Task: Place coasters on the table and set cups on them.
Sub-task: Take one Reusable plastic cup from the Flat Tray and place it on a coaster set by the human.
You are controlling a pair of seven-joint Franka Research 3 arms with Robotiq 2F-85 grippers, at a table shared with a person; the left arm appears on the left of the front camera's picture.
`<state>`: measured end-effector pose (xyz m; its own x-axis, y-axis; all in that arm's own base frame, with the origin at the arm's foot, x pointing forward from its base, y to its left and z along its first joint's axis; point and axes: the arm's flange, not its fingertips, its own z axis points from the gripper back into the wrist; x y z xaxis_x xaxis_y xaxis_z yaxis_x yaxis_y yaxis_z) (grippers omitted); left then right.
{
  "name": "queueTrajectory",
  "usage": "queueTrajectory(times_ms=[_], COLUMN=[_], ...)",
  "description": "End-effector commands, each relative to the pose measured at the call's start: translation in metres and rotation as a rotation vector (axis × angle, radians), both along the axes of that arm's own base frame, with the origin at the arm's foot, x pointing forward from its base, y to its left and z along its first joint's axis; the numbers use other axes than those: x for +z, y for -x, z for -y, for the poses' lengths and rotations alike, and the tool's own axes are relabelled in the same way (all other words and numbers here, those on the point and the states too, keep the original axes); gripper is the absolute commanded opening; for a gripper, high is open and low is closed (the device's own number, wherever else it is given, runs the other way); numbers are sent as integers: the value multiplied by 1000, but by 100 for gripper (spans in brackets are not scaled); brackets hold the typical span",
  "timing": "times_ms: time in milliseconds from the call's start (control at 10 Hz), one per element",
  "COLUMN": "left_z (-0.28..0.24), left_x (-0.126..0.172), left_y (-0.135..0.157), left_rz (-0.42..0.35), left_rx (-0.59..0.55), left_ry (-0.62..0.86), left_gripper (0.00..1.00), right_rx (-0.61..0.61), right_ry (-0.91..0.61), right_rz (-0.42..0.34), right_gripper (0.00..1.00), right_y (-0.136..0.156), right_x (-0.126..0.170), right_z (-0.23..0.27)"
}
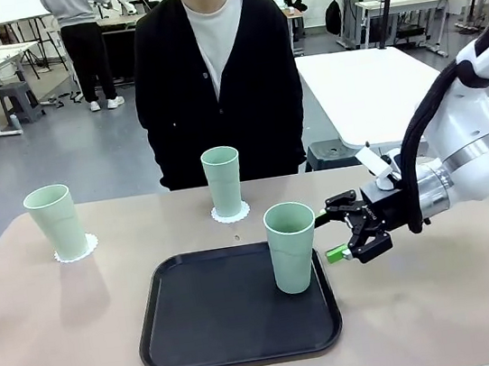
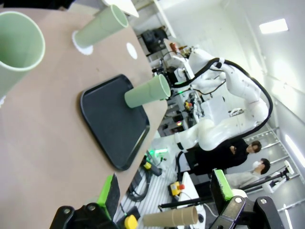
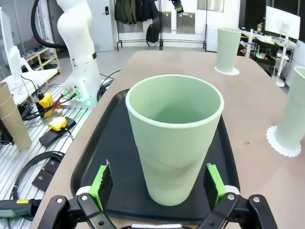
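Note:
Three mint-green cups stand upright. One cup (image 1: 57, 222) rests on a lacy white coaster (image 1: 77, 250) at the table's far left, and another cup (image 1: 223, 180) sits on a coaster (image 1: 231, 213) in front of the person. The third cup (image 1: 292, 247) (image 3: 174, 143) stands on the black tray (image 1: 235, 307). My right gripper (image 1: 333, 229) (image 3: 158, 186) is open, level with this cup's upper half, its green pads (image 3: 101, 183) just to the right of it. A bare third coaster (image 2: 132, 50) lies on the tan table (image 1: 57, 337). My left gripper (image 2: 164, 188) hangs open and empty off the table's left end.
The person in a black cardigan (image 1: 216, 78) stands at the far edge, hands out of sight. The tray's rim (image 3: 102, 143) runs around the cup on it. Cables and floor boxes (image 3: 52, 126) lie beside the table's near side.

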<state>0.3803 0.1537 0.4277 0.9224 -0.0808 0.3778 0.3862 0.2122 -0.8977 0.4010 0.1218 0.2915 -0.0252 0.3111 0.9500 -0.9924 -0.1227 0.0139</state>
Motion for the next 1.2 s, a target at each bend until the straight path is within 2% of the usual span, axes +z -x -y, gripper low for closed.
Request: queueTrajectory(times_ms=[0,1100], left_z=[0,0], left_x=[2,2], left_y=[0,0], left_rz=[2,2], left_rx=[16,16], left_ry=[6,6], left_gripper=[100,100], right_rx=[-15,3], right_ry=[2,8], right_rz=[73,43], right_gripper=[100,100], right_y=[-4,-20], right_x=[-10,-28], right_z=[-17,-49])
